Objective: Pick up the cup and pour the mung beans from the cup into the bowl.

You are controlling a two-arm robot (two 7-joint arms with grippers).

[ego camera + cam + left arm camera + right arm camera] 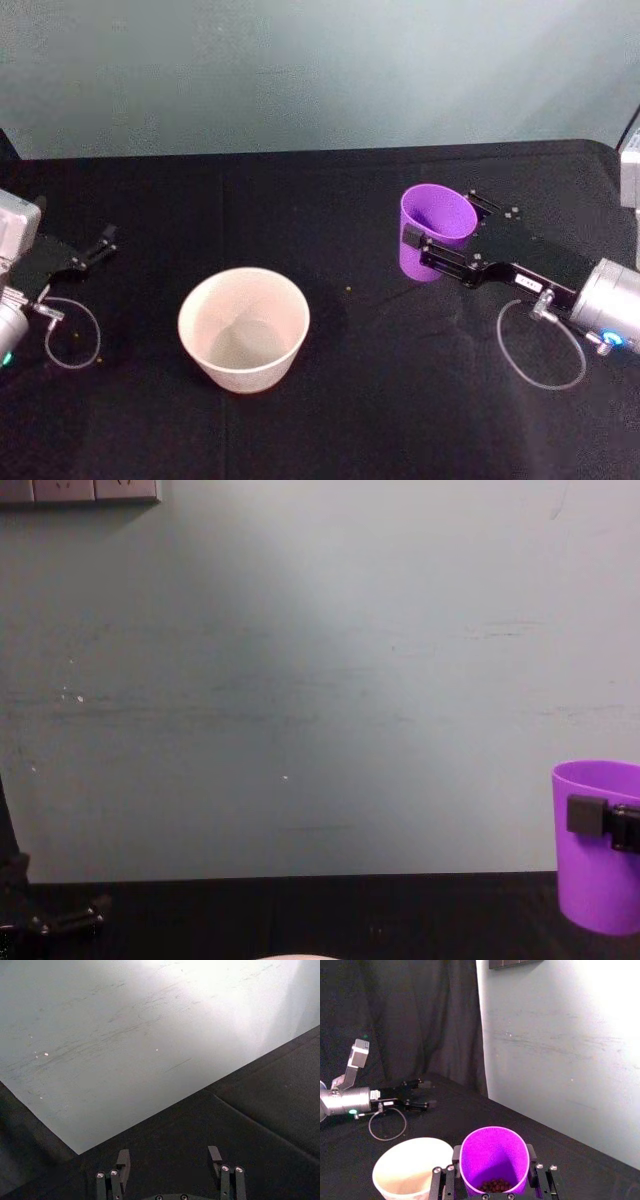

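Observation:
The purple cup (437, 232) stands near-upright right of centre, gripped at its rim by my right gripper (440, 222), which is shut on it. In the right wrist view the cup (493, 1160) sits between the black fingers (532, 1157), with dark mung beans (495, 1186) in its bottom. The chest view shows the cup (600, 860) at the right edge with a finger pad (585, 813) on its wall. The pale bowl (230, 372) stands empty left of the cup, also seen as the bowl (410, 1165). My left gripper (100, 245) rests open at the far left.
A black cloth (350, 400) covers the table, and a grey wall (320, 70) stands behind it. One stray bean lies between bowl and cup. Clear cable loops hang at each wrist, one on the right (540, 345). The left gripper (169, 1160) faces the wall.

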